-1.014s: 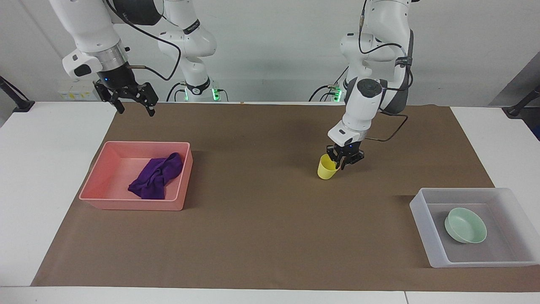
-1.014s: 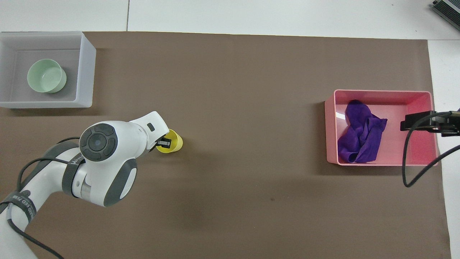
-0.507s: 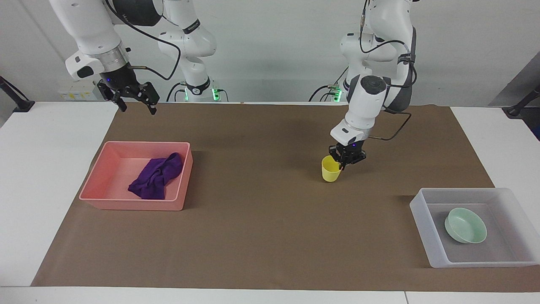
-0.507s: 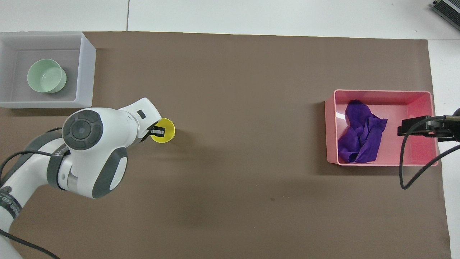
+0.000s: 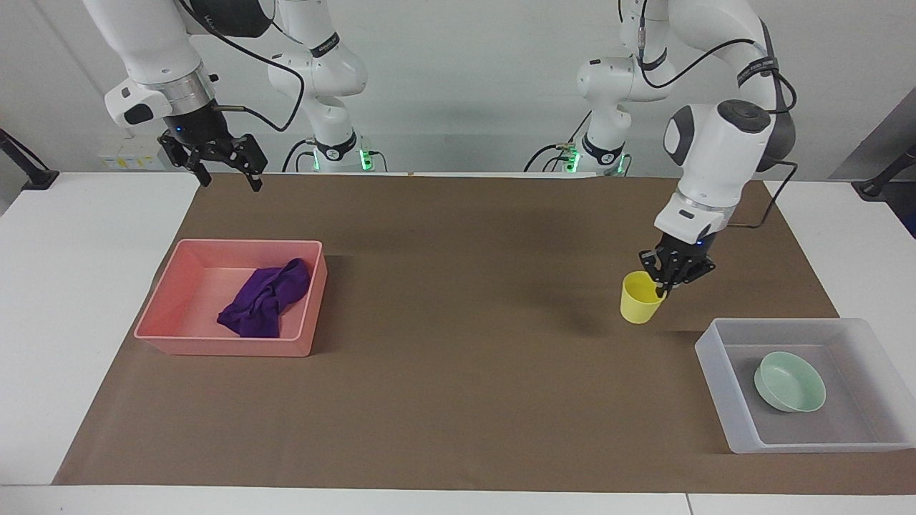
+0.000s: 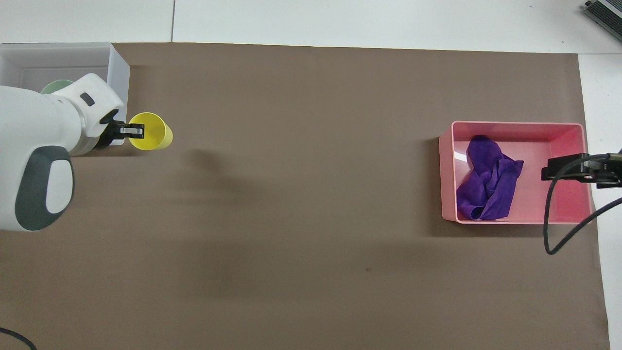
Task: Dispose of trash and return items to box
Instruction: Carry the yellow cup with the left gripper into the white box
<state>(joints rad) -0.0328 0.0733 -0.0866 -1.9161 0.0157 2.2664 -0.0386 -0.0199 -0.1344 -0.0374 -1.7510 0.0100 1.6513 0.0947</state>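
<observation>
My left gripper (image 5: 663, 285) is shut on the rim of the small yellow cup (image 5: 640, 297) and holds it upright in the air over the brown mat, close beside the translucent box (image 5: 787, 323). In the overhead view the cup (image 6: 151, 137) hangs from the left gripper (image 6: 130, 130) next to the box's wall (image 6: 119, 63). The mint-green bowl (image 5: 789, 381) lies in the box; the arm hides most of the bowl (image 6: 52, 86) from above. The purple cloth (image 5: 265, 299) lies in the pink tray (image 5: 215, 345). My right gripper (image 5: 230, 180) is open and empty, raised high over the pink tray.
A brown mat (image 5: 444, 372) covers the middle of the white table. The pink tray (image 6: 515, 126) stands toward the right arm's end, the box toward the left arm's end. The right gripper's cable (image 6: 551, 228) hangs over the pink tray's edge.
My left gripper has lifted the yellow cup and carried it toward the left arm's end, up to the box. The right gripper has hardly moved and stays open.
</observation>
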